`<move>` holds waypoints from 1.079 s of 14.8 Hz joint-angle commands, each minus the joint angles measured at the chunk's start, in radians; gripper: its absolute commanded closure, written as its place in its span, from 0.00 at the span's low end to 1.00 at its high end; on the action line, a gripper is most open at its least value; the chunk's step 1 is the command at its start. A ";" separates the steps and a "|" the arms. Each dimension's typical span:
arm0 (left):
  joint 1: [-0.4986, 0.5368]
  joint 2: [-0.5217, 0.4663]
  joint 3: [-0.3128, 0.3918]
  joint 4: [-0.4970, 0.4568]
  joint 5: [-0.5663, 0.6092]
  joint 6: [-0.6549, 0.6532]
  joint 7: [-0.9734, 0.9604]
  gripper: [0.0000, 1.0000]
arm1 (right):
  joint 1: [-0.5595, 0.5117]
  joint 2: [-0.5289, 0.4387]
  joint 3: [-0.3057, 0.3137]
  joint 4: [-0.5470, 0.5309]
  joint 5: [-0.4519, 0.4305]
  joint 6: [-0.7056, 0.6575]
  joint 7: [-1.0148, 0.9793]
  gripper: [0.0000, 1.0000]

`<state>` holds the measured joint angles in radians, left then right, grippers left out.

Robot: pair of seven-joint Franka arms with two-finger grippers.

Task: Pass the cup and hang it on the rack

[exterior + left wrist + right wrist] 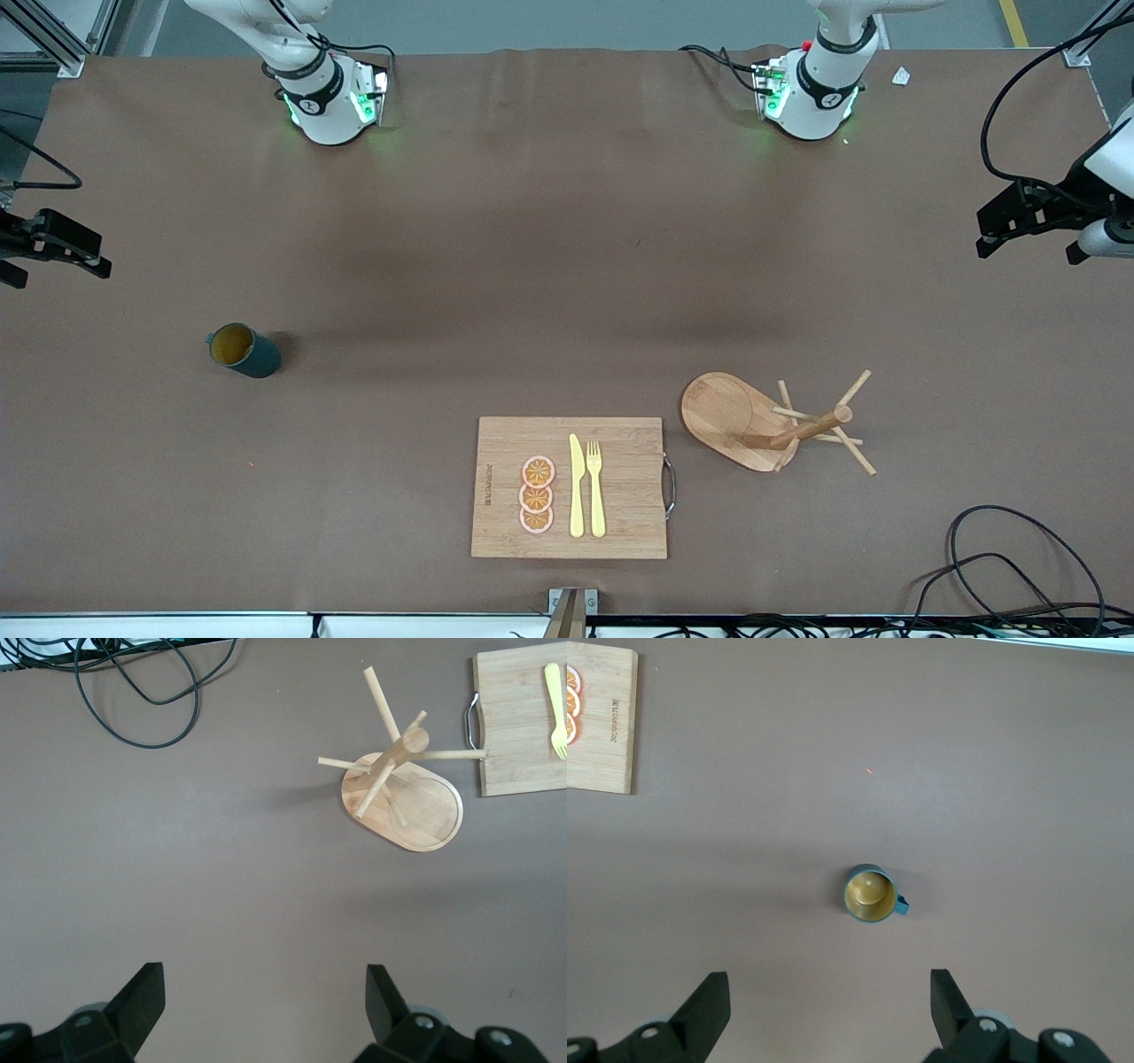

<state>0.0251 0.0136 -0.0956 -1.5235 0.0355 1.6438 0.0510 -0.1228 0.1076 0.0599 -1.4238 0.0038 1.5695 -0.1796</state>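
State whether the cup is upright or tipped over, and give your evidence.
Upright: the cup stands on the table with its round mouth facing up, yellow-orange inside showing in the right wrist view.

We find almost nothing that can be read. The rectangular light wooden cutting board (620, 523) carries one short line of dark lettering, a brand stamp by the look of it, running along the edge that faces the right arm's end of the table. In the front view the stamp is a thin dark row of characters, too small for us to make out a single letter. In the right wrist view the same stamp shows near the middle of the board's edge, again as a row of capitals that we cannot spell out. We see no other readable words, numbers or signs on anything else.
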 commanded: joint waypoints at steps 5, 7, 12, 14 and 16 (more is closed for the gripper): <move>0.029 -0.017 -0.004 -0.010 0.000 0.008 -0.020 0.00 | 0.002 -0.014 0.005 -0.001 -0.010 -0.009 0.020 0.00; 0.027 -0.017 -0.004 -0.012 0.000 0.008 -0.020 0.00 | 0.002 -0.014 0.006 -0.003 -0.010 -0.006 0.020 0.00; 0.029 -0.017 -0.004 -0.010 0.001 0.008 -0.020 0.00 | -0.003 -0.011 0.000 -0.026 -0.010 -0.009 0.005 0.00; 0.030 -0.017 -0.004 -0.010 0.003 0.008 -0.016 0.00 | -0.002 -0.011 -0.002 -0.046 -0.011 -0.011 0.005 0.00; 0.027 -0.017 -0.004 -0.010 0.003 0.008 -0.016 0.00 | 0.000 -0.013 0.001 -0.099 -0.016 -0.005 0.008 0.00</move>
<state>0.0503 0.0136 -0.0961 -1.5235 0.0355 1.6458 0.0393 -0.1226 0.1115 0.0575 -1.4563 0.0027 1.5551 -0.1796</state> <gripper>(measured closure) 0.000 0.000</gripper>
